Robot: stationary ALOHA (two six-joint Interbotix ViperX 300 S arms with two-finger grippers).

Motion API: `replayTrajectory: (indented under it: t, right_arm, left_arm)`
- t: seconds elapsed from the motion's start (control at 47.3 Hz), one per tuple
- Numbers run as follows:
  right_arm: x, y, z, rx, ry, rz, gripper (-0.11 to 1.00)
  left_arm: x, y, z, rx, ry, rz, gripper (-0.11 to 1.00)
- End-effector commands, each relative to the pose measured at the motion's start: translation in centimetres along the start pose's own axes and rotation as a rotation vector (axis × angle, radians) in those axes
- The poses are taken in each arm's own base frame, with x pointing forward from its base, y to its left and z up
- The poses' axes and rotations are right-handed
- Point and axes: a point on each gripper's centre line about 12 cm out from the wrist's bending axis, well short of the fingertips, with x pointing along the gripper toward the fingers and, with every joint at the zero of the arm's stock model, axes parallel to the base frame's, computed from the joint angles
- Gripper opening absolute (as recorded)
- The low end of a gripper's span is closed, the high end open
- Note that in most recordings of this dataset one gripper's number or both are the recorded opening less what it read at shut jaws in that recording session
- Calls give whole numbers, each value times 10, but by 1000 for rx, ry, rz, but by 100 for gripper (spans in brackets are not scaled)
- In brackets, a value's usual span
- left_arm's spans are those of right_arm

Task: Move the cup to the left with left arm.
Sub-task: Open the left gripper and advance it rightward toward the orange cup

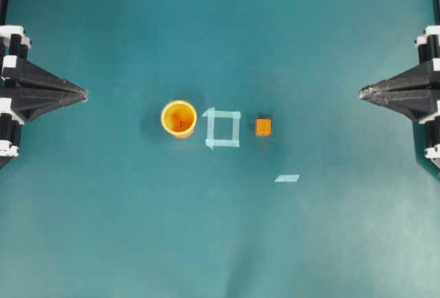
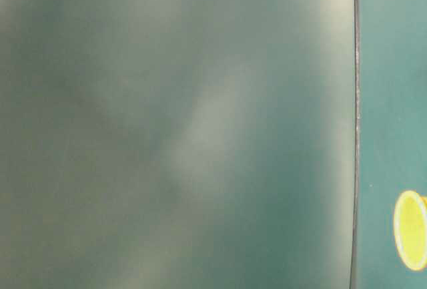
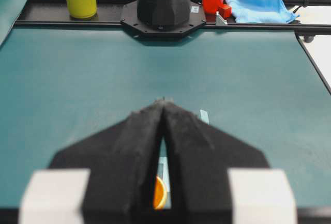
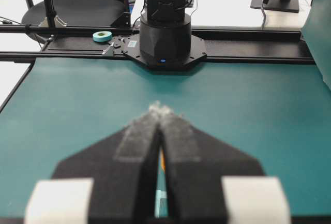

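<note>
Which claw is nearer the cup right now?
Left. The left claw sits at the table's left edge, shut, its tip pointing toward the cup. The right claw is at the far right edge, beyond the tape square and orange cube.

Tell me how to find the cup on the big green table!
Find the tape square in the middle of the green table. The cup stands just left of it. It is round, yellow and open-topped, bigger than the orange cube on the square's right.

You see a smooth, glossy plastic cup (image 1: 179, 118) on a matt teal mat (image 1: 220, 243), and rough-faced matt black left gripper fingers (image 3: 142, 141).
</note>
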Motion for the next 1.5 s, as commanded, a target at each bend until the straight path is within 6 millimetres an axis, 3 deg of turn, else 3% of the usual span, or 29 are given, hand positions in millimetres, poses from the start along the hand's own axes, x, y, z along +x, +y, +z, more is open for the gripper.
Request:
replayTrajectory:
  t: [0.0, 0.275, 0.613, 0.803, 1.014, 1.479]
  right_arm:
    - [3, 0, 7, -8, -18, 0, -1]
    - [5, 0, 8, -9, -5, 0, -1]
    - [5, 0, 9, -6, 0, -1, -1]
    - [6, 0, 10, -5, 25, -1, -1]
    - [6, 0, 13, -6, 32, 0, -1]
    - [5, 0, 16, -8, 21, 0, -1]
  left_arm:
    - [2, -2, 4, 42, -6, -12, -1]
    - [5, -2, -8, 126, 30, -14, 0]
    - [16, 0, -45, 140, 106, -10, 1]
    - [24, 1, -58, 139, 124, -8, 17]
    - [33, 4, -74, 137, 162, 0, 45]
    - [48, 17, -120, 130, 249, 40, 53]
